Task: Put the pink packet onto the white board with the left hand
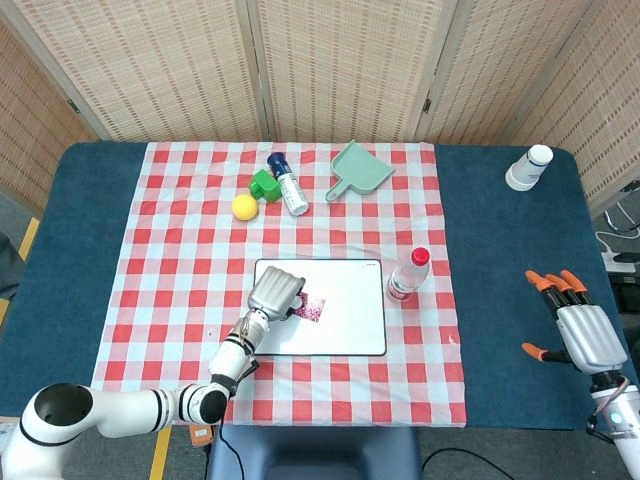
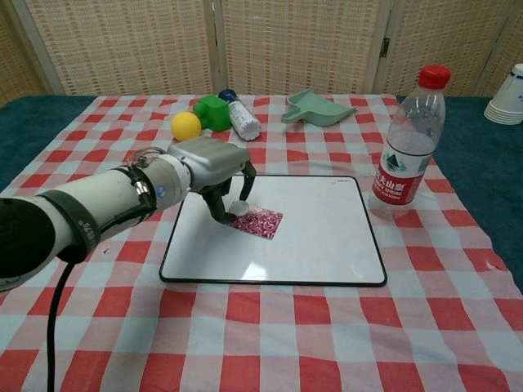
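The pink packet lies flat on the white board, left of the board's middle. My left hand hovers over the board's left part with its fingers bent downward and apart. Its thumb tip is at the packet's left end; I cannot tell whether it touches. Nothing is held in it. My right hand is far off over the blue table at the right edge, fingers spread and empty; the chest view does not show it.
A water bottle stands just right of the board. At the back lie a yellow ball, a green block, a small bottle on its side and a green dustpan. Stacked cups stand far right.
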Robot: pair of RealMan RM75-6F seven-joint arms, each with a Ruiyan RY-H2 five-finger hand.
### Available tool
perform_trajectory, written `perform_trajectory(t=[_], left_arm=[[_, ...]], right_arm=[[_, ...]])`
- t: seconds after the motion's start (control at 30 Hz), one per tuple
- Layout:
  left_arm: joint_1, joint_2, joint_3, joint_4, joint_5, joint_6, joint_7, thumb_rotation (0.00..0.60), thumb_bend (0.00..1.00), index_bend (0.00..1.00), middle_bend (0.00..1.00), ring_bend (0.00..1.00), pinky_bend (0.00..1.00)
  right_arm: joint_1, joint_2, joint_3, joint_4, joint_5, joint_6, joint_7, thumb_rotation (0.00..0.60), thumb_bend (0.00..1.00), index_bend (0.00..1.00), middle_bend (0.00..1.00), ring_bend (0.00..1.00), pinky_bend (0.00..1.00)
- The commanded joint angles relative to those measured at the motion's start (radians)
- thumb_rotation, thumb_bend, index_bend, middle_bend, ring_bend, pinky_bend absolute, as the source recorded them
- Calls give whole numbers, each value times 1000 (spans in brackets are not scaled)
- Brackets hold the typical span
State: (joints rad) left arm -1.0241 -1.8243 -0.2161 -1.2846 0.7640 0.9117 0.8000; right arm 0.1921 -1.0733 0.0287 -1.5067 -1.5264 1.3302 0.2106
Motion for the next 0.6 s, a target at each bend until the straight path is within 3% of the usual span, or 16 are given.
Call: perform_trajectory(t=[0.03,0.6], left_arm=[[-5,-12,3,6,-4,4,-1,600,295,522,1000,1000,1000],[-18,-63,-15,46,16,31,-45,600,294,516,1000,1000,1000]], right_arm=[[0,1,0,0,0,0,2,600,27,34,152,57,63],[-2,5,0,1,0,2,12,600,27,34,152,57,63]])
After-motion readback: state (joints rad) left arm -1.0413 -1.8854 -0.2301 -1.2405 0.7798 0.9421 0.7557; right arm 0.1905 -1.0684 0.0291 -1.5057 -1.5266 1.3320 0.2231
